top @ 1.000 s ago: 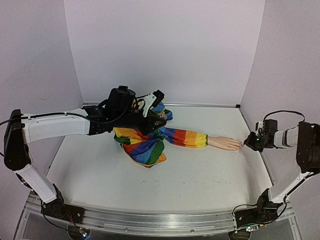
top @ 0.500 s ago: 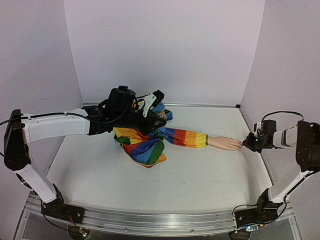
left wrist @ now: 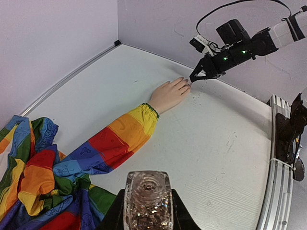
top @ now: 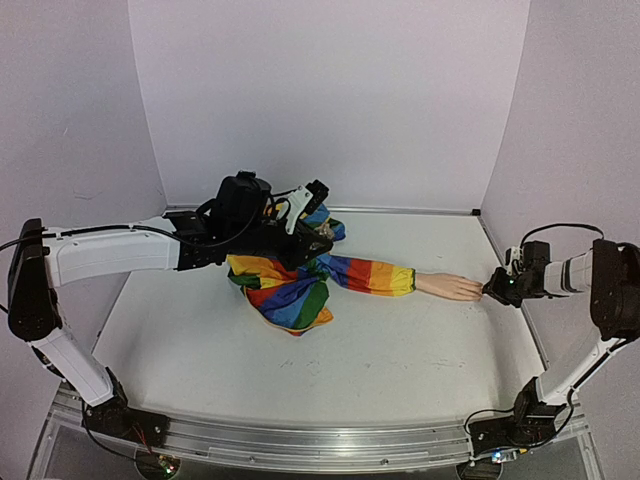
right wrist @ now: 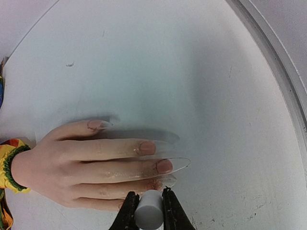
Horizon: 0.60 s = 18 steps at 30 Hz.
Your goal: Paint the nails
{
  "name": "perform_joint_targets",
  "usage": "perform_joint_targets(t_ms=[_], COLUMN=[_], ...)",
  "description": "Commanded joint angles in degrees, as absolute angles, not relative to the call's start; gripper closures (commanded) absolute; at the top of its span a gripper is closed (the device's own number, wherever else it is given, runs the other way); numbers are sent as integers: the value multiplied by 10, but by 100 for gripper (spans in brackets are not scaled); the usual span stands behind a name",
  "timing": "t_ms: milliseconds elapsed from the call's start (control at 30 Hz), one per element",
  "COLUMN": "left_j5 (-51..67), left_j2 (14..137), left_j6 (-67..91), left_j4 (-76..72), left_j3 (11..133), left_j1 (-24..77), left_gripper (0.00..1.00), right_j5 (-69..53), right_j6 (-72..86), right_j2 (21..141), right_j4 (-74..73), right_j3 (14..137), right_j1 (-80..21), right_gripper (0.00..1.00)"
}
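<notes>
Peach mannequin hand (right wrist: 81, 167) flat on the table (right wrist: 216, 72), nails (right wrist: 164, 166) beside the right gripper (right wrist: 148, 201).
Right wrist view: it pinches a white cap (right wrist: 148, 216); left wrist view: left gripper (left wrist: 148, 203) clamps a glitter bottle (left wrist: 148, 189).

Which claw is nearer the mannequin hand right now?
Right. The right claw sits at the fingertips of the mannequin hand; the left claw is far off by the bunched rainbow sleeve.

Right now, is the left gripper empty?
No, the left gripper is shut on a clear bottle with glitter inside.
</notes>
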State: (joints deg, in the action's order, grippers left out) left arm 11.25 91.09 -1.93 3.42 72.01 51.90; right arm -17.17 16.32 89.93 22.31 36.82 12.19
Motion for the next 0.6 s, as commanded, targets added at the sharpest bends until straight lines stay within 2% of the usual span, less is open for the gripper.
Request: perform_joint_targets(t_ms=[0, 567], left_j5=[107, 102], left_j2=[909, 905], left_j6=[-26, -30], left_j4=[4, 4], left_j3=[759, 755], left_j1=[516, 516], left_gripper=[100, 100], right_j5=[-169, -124], right_j6=[158, 164], right_j2=[899, 897], right_j4=[221, 224], right_j3=[385, 387], right_j1=[119, 119], right_gripper=[100, 100])
